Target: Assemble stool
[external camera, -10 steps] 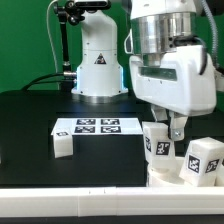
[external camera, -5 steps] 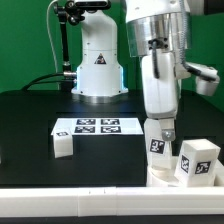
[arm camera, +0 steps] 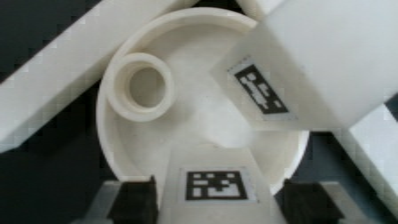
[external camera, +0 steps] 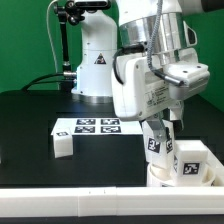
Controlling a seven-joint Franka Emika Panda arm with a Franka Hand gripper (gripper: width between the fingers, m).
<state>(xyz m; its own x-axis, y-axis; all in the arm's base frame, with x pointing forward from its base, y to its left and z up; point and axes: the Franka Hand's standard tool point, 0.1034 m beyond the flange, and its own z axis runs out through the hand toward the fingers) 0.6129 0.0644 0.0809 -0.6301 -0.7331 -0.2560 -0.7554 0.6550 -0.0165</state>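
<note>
Seat disc [arm camera: 134, 140] lies low at the near edge of the table [external camera: 30, 120], on the exterior view's right, just behind the long white edge rail [external camera: 90, 192] that runs along that edge. The wrist view shows the disc's curved rim and a round socket in its top face. Over the disc the gripper [external camera: 160, 125] is clamped on a leg block [external camera: 157, 143]. The block's tagged face sits between the two dark fingers [arm camera: 128, 200], and it hangs slightly tilted with its lower end at the disc. Whether it touches the disc cannot be told.

A second leg block [external camera: 192, 163] stands on the disc just beside the held one, toward the exterior view's right, with only a narrow gap between them. That side is tight. Toward the exterior view's left the dark tabletop lies open, apart from a third leg block [external camera: 63, 146] near the corner of the marker board [external camera: 98, 127], well apart from the disc.

The table is flat and matte black. Behind it stand the arm's white base [external camera: 98, 65], black cables and a green backdrop [external camera: 25, 40].
</note>
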